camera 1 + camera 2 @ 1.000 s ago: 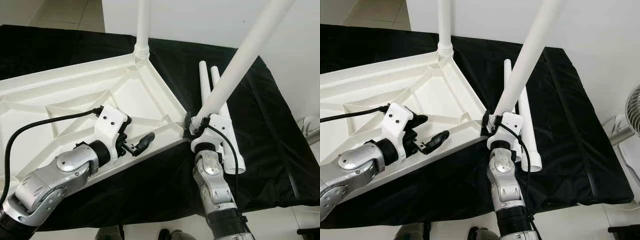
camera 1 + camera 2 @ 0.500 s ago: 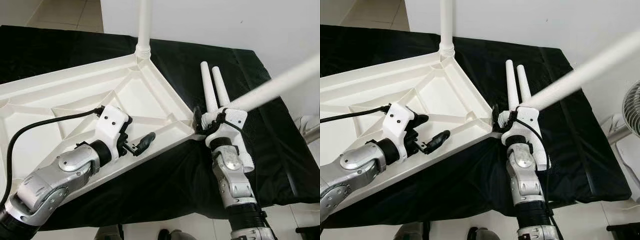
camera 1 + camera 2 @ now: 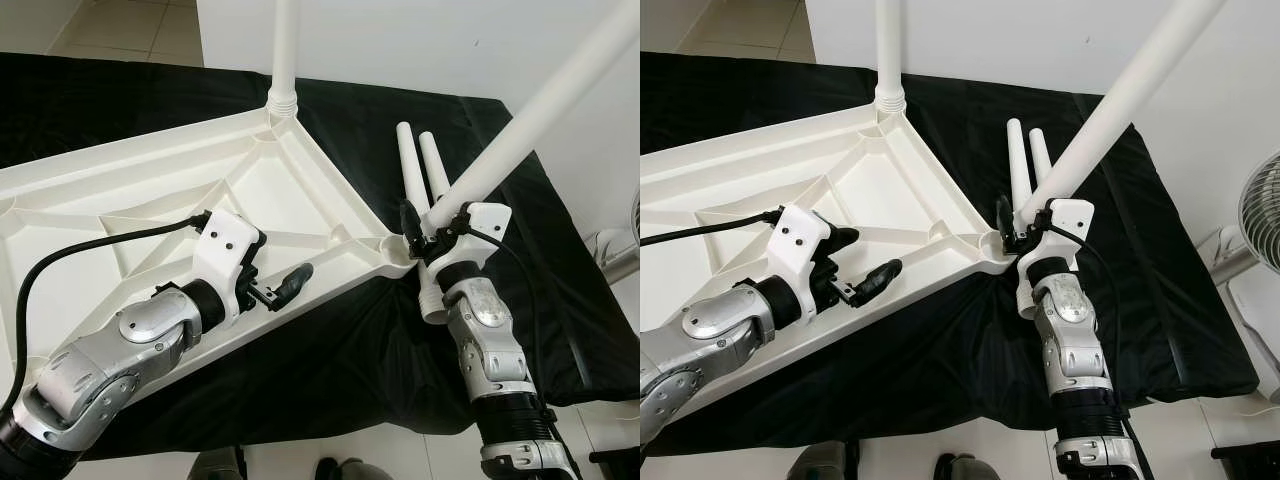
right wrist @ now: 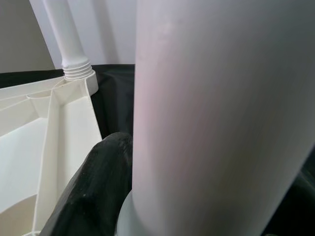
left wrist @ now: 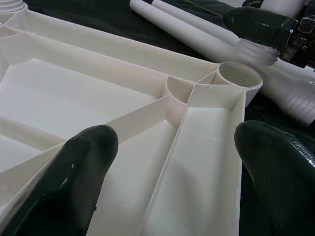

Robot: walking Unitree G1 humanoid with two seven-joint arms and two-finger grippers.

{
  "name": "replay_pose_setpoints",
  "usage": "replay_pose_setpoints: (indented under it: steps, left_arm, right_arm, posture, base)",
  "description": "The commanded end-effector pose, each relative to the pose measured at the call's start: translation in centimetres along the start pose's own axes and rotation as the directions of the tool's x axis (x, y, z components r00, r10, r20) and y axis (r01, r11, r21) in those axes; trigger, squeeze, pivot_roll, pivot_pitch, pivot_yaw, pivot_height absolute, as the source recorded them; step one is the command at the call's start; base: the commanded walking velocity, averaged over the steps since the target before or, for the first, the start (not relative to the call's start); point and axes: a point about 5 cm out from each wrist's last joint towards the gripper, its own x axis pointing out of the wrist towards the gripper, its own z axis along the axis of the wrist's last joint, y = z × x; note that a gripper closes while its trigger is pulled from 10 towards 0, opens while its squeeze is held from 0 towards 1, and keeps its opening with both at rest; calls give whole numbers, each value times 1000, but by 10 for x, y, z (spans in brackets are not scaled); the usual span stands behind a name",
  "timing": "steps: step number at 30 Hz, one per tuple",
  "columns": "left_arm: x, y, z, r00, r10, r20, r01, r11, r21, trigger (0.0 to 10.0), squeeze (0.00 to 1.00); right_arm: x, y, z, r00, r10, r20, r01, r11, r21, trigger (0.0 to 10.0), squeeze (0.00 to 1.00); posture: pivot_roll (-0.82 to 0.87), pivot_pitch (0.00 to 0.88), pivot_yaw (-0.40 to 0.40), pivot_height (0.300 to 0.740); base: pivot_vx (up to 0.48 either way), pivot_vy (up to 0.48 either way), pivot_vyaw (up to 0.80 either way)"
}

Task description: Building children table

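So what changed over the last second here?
The right tool, shut on the white table leg, pulled the leg's threaded end out of the near corner socket and swung it right, tilting it lower, then partly back up. The left tool stayed open over the upturned tabletop.

A black cloth (image 3: 560,300) covers the work surface, creased and hanging over the near edge; a white wall (image 3: 420,40) rises behind it; a fan (image 3: 1262,215) stands off to the right; pale floor tiles (image 3: 60,20) show at far left.
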Motion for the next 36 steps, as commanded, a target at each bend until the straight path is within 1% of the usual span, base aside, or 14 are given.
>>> replay_pose_setpoints:
  steps: [1, 4, 5, 6, 7, 8, 11, 15, 21, 25, 27, 28, 31, 36]
  left_arm:
    - [0, -13, -1, 972, -237, -4, 237, 972, -1, 10000, 0]
    - [0, -13, -1, 972, -235, -4, 235, 972, -1, 10000, 0]
    - [-1, -13, -1, 972, -235, -4, 235, 972, -1, 10000, 0]
    - [-1, -12, -1, 973, -233, -5, 233, 973, 0, 10000, 0]
    - [-1, -12, -1, 973, -233, -5, 233, 973, 0, 10000, 0]
    - [-1, -11, -1, 973, -230, -6, 230, 973, 1, 10000, 0]
    - [-1, -12, -1, 973, -231, -5, 231, 973, 1, 10000, 0]
    - [0, -12, -1, 973, -232, -3, 232, 973, -1, 10000, 0]
    - [-1, -13, -1, 972, -234, -5, 234, 972, -1, 10000, 0]
    - [-1, -14, -1, 972, -235, -5, 235, 972, -1, 10000, 0]
    - [-1, -13, -1, 973, -233, -4, 233, 973, -1, 10000, 0]
    - [-1, -13, -1, 973, -233, -4, 233, 973, -1, 10000, 0]
    - [-1, -13, -1, 973, -232, -2, 232, 973, -1, 10000, 0]
    - [0, -13, -1, 971, -237, -1, 237, 971, -1, 10000, 0]
  right_arm:
    - [2, -3, 4, 1000, 23, 15, -23, 1000, 6, 0, 0]
    - [4, -2, 5, 999, 51, 16, -51, 999, 7, 0, 0]
    - [5, 0, 5, 997, 80, 10, -80, 997, -16, 784, 0]
    - [5, 2, 5, 993, 117, 0, -117, 992, -54, 10000, 0]
    - [5, 2, 5, 993, 117, 0, -117, 992, -54, 10000, 0]
    - [5, 9, 2, 983, 182, -22, -183, 977, -106, 10000, 0]
    - [3, 16, -1, 972, 230, -39, -233, 962, -141, 10000, 0]
    - [-1, 31, -10, 954, 294, -60, -300, 937, -180, 10000, 0]
    - [-6, 38, -17, 949, 304, -80, -313, 932, -182, 10000, 0]
    - [-8, 33, -20, 958, 270, -93, -284, 936, -210, 10000, 0]
    - [-8, 23, -20, 976, 204, -83, -217, 952, -216, 10000, 0]
    - [-8, 23, -20, 976, 204, -83, -217, 952, -216, 10000, 0]
    - [-8, 10, -19, 991, 118, -70, -130, 969, -212, 10000, 0]
    - [-10, 3, -22, 994, 71, -82, -87, 973, -213, 10000, 0]
  posture:
    - [100, 203, -87, 740]
    - [100, 203, -87, 740]
    - [103, 206, -87, 740]
    - [102, 208, -86, 740]
    - [102, 208, -86, 740]
    - [102, 208, -86, 740]
    - [101, 208, -86, 740]
    - [105, 205, -88, 740]
    - [107, 205, -90, 740]
    - [108, 203, -92, 740]
    - [106, 203, -92, 740]
    - [106, 203, -92, 740]
    - [99, 202, -88, 740]
    - [97, 202, -83, 740]
  base:
    - [0, 0, 0]
    - [0, 0, 0]
    - [0, 0, 0]
    - [0, 0, 0]
    - [0, 0, 0]
    - [0, 0, 0]
    - [0, 0, 0]
    - [0, 0, 0]
    - [0, 0, 0]
    - [0, 0, 0]
    - [0, 0, 0]
    - [0, 0, 0]
    - [0, 0, 0]
    - [0, 0, 0]
